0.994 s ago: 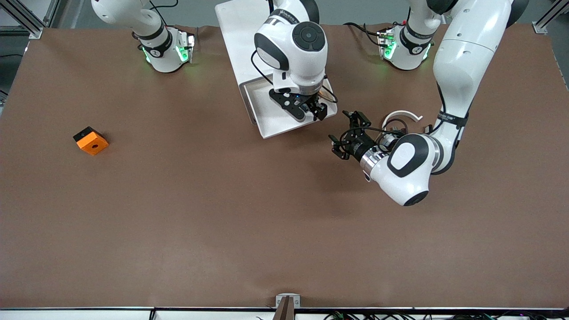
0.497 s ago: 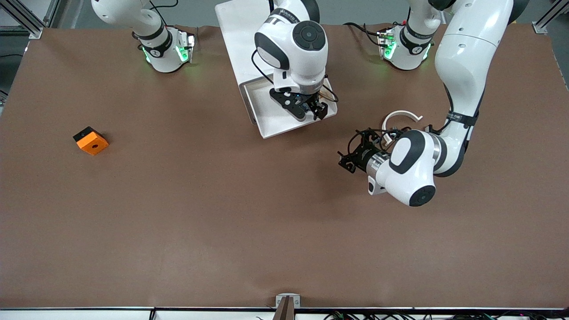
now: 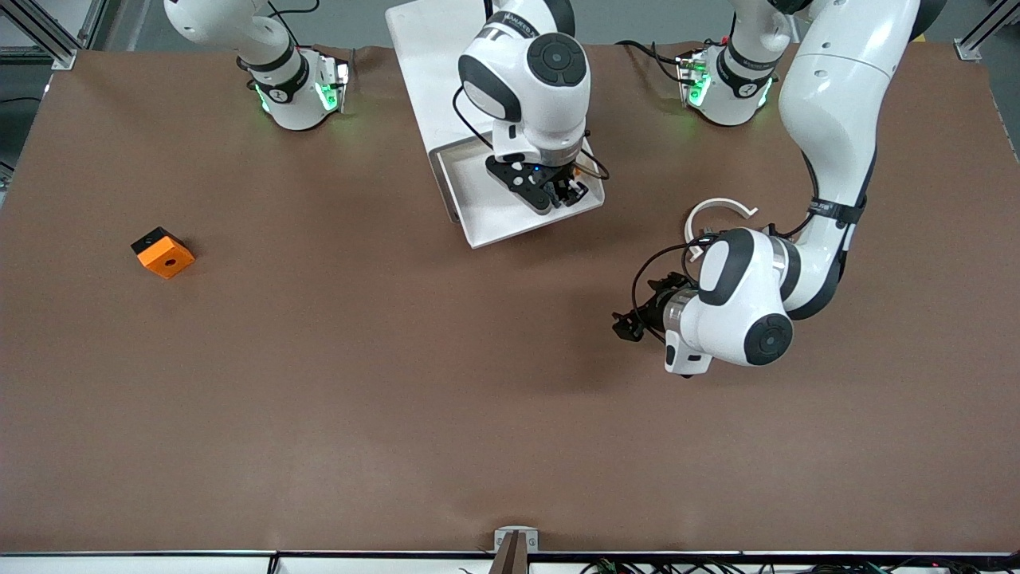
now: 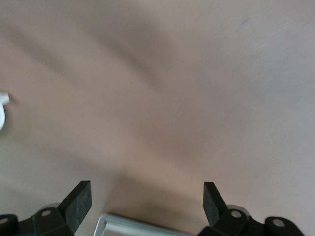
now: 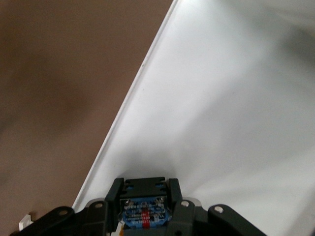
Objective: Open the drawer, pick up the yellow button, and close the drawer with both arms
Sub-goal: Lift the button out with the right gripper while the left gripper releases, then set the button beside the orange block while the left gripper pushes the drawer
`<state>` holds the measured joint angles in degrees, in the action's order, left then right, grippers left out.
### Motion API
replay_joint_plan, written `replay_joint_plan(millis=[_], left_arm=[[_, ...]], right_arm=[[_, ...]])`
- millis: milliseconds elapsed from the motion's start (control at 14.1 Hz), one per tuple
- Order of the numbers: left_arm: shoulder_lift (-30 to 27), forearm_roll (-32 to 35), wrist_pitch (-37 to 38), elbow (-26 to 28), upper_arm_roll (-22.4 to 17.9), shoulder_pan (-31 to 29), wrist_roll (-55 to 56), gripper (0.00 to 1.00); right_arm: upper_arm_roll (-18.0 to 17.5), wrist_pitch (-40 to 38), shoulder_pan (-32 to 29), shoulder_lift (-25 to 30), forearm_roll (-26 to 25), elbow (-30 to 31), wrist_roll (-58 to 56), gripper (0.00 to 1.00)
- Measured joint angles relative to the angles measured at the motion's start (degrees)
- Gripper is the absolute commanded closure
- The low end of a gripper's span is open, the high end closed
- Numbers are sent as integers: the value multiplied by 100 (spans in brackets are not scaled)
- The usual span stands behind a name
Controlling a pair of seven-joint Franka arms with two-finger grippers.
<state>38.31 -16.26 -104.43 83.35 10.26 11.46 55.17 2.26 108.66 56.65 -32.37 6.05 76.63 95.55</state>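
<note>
The drawer [image 3: 486, 214] stands pulled out of the white cabinet [image 3: 422, 72]. My right gripper [image 3: 562, 191] hangs over the drawer's corner toward the left arm's end. In the right wrist view this gripper [image 5: 144, 183] is shut on the button [image 5: 143, 212]; its black body and bluish base show between the fingers, its cap is hidden. The drawer's white floor [image 5: 226, 98] fills the right part of that view. My left gripper [image 3: 629, 323] is open and empty, low over bare table away from the drawer. In the left wrist view its fingers [image 4: 78, 201] stand wide apart.
An orange square block [image 3: 163, 253] lies toward the right arm's end of the table. A white curved piece [image 3: 719, 207] lies by the left arm's elbow; its tip shows in the left wrist view [image 4: 2, 108].
My left arm has swung its gripper away from the drawer's front, toward the front camera. My right gripper has shifted slightly over the drawer and has just closed on the button.
</note>
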Motion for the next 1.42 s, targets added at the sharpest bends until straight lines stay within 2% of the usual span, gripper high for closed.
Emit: replay_joint_plan(millis=[213,426,781,1136,1278,1420], left_arm=[[2,238,-38,-277,1,6,-37,0],[5,503,-291,-408,4,93,-196,0],[-50,952,-440,-533,32,180,-248,0],[-321,1413,-441,-551,63,462,-270,0],[-382,1576,-439,-549,70,743,-269,0],[-389,1613,-440,-548,70,938,-265,0]], right_arm=[[64,-54,-136,3,297,-325,9,100],[81,-437,-565,25,406,-899,-245,100],[135,-927,-1551,118,411,-1155,-2371,100],[178,-1081,-2782,90,410,-868,-4649,100],[197,-834,-3280,48,338,-526,-5386,100],[202,-391,-3710,19,-9,-133,-6097,100]])
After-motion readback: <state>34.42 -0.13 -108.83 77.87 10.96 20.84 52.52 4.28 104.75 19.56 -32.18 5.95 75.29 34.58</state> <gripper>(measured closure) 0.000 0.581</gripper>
